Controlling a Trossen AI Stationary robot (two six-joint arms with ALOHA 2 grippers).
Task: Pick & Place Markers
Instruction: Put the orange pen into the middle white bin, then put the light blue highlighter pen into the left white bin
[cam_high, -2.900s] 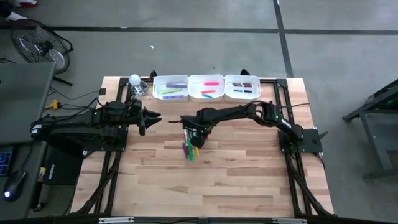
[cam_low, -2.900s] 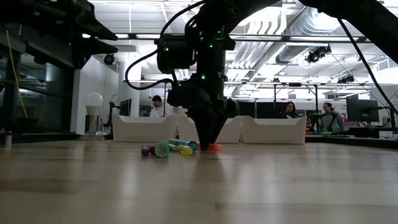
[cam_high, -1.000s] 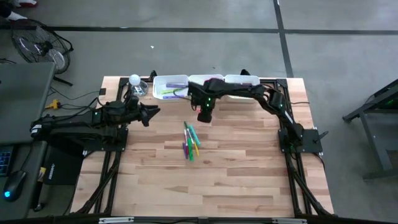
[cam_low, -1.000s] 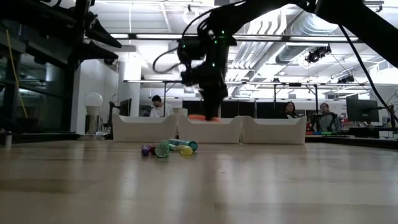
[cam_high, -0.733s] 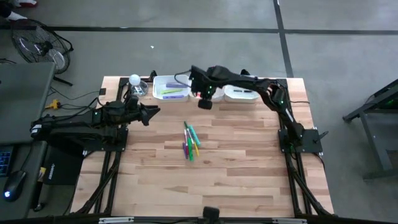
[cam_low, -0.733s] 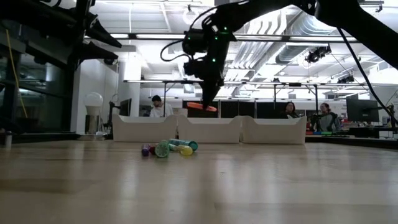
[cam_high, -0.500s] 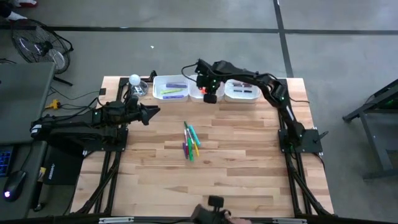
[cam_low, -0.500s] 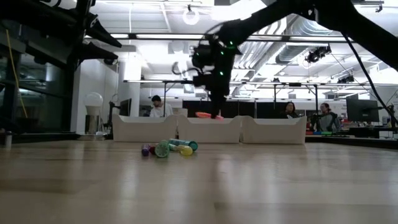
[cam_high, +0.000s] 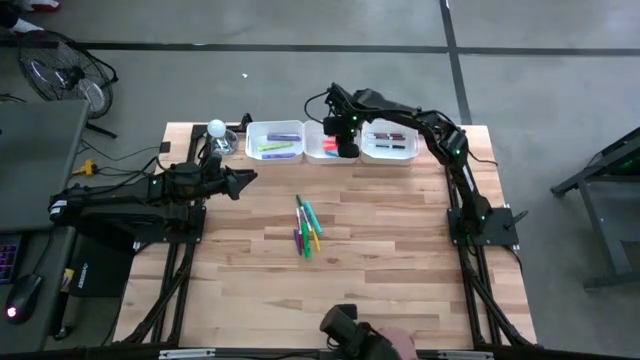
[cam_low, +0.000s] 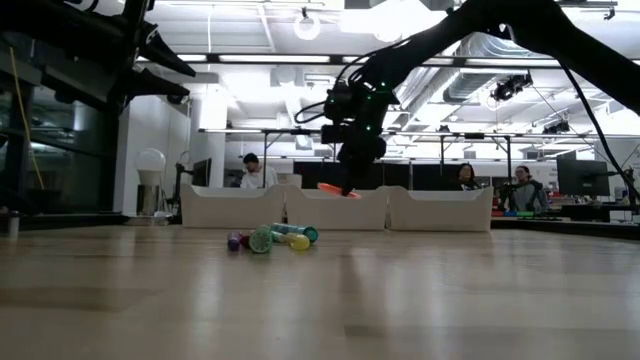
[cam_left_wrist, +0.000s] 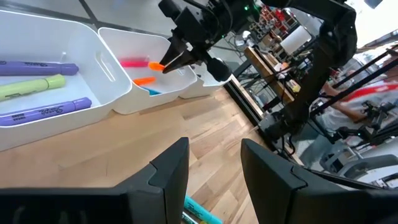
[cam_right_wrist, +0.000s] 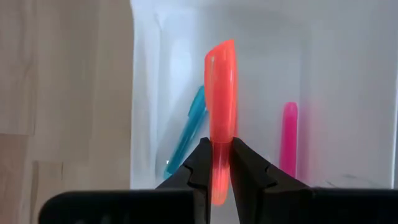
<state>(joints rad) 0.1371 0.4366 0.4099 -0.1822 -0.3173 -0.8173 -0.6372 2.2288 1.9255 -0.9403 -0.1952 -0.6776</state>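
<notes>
My right gripper hangs over the middle white tray, shut on an orange marker. A blue marker and a pink marker lie on this tray's floor below it. The low view shows the orange marker just above the tray's rim. A small heap of green, yellow and purple markers lies on the bare wood mid-table. My left gripper waits open at the table's left, pointing toward the trays, nothing between its fingers. My right gripper pinches the orange marker near one end between its two fingers. They come from above, pointing steeply down, and lie across it. The marker is clear of the tray, close to level, its long free part reaching out past the fingers.
The left tray holds purple and yellow-green markers, the right tray dark ones; all three stand in a row along the far edge. A white bulb sits far left. A dark object shows at the near edge.
My right gripper has carried the orange marker toward the far edge and a little to the right, from over the bare wood to above the middle tray, turning about its own axis on the way. The marker has been lifted off the table.
</notes>
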